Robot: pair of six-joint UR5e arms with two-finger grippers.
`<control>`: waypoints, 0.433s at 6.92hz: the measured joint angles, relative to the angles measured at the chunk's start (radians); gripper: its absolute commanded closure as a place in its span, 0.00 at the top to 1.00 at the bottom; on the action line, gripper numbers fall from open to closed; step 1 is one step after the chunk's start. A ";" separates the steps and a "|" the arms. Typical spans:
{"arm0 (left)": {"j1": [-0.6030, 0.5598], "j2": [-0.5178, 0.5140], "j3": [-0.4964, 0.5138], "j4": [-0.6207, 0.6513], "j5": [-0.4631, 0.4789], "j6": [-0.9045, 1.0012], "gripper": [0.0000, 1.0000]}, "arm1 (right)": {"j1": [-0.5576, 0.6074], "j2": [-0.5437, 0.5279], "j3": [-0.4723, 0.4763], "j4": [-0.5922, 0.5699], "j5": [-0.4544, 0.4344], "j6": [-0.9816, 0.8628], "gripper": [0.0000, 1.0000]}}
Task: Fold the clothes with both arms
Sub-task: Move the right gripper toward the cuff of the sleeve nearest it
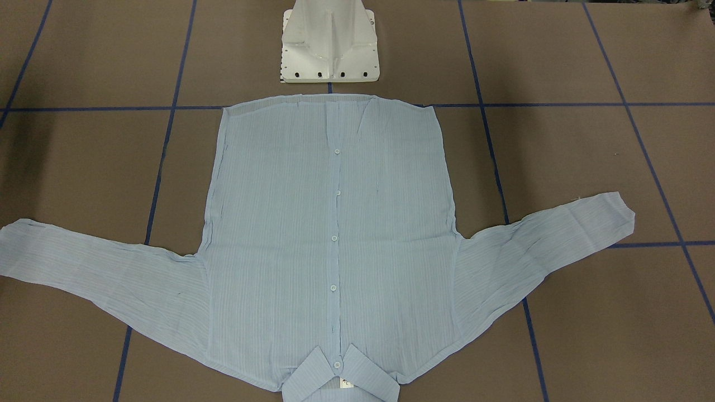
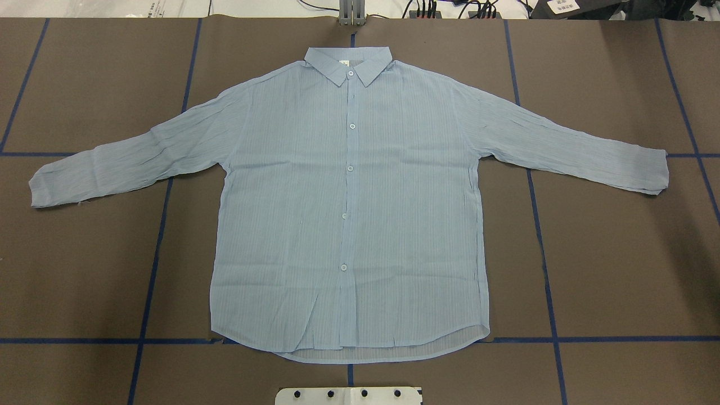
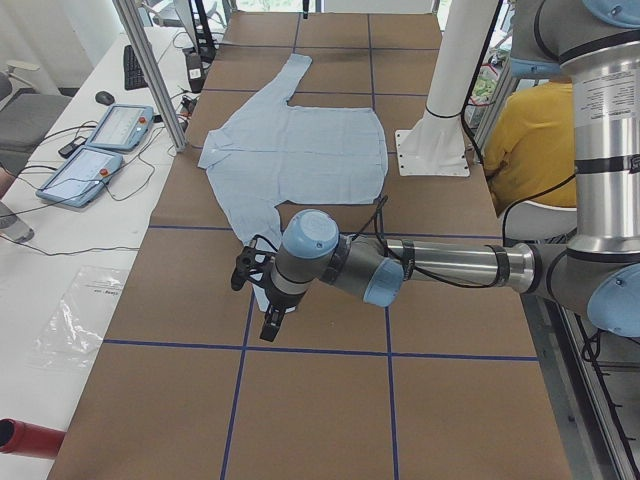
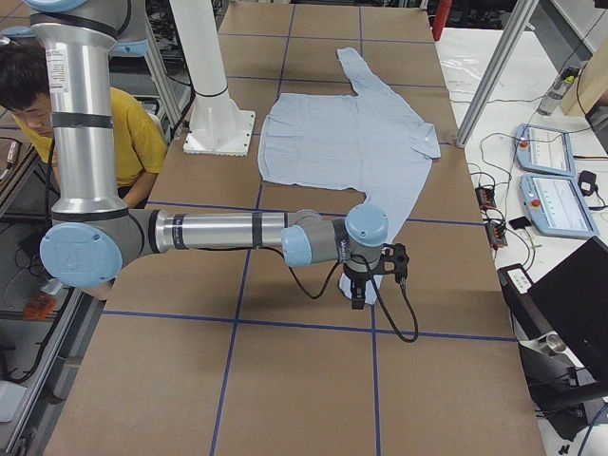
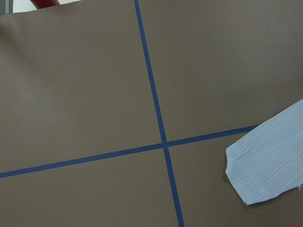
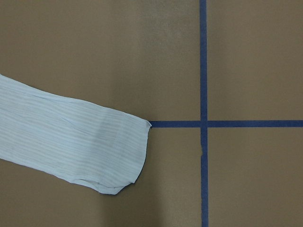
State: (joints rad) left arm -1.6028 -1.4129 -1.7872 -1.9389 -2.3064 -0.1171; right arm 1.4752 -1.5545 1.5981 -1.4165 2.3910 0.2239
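Note:
The light blue button-up shirt (image 2: pixel 349 197) lies flat and face up on the brown table, sleeves spread out to both sides, collar at the far edge from the robot. It also shows in the front view (image 1: pixel 335 234). My left arm's gripper (image 3: pixel 265 300) hangs over the end of the near sleeve in the left side view; I cannot tell if it is open or shut. My right arm's gripper (image 4: pixel 366 275) hangs over the other sleeve's end; I cannot tell its state either. The left wrist view shows one cuff (image 5: pixel 265 165), the right wrist view the other cuff (image 6: pixel 94 146). No fingers show in either.
The white pedestal base (image 1: pixel 329 44) stands just behind the shirt's hem. Blue tape lines (image 2: pixel 152 270) grid the table. A side table with control pendants (image 3: pixel 100 150) runs along the far edge. A person in yellow (image 3: pixel 530 130) sits behind the robot.

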 measured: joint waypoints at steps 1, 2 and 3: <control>0.001 0.009 -0.011 -0.012 -0.012 -0.017 1.00 | 0.000 -0.002 -0.002 0.002 0.002 0.001 1.00; 0.002 0.026 -0.010 -0.042 -0.019 -0.022 1.00 | 0.000 -0.004 -0.005 0.007 0.002 0.006 1.00; 0.005 0.030 -0.001 -0.070 -0.020 -0.023 1.00 | -0.002 0.001 -0.016 0.013 0.000 0.010 1.00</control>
State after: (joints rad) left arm -1.5981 -1.3833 -1.7881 -2.0091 -2.3269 -0.1399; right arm 1.4728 -1.5540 1.5819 -1.4034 2.3912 0.2335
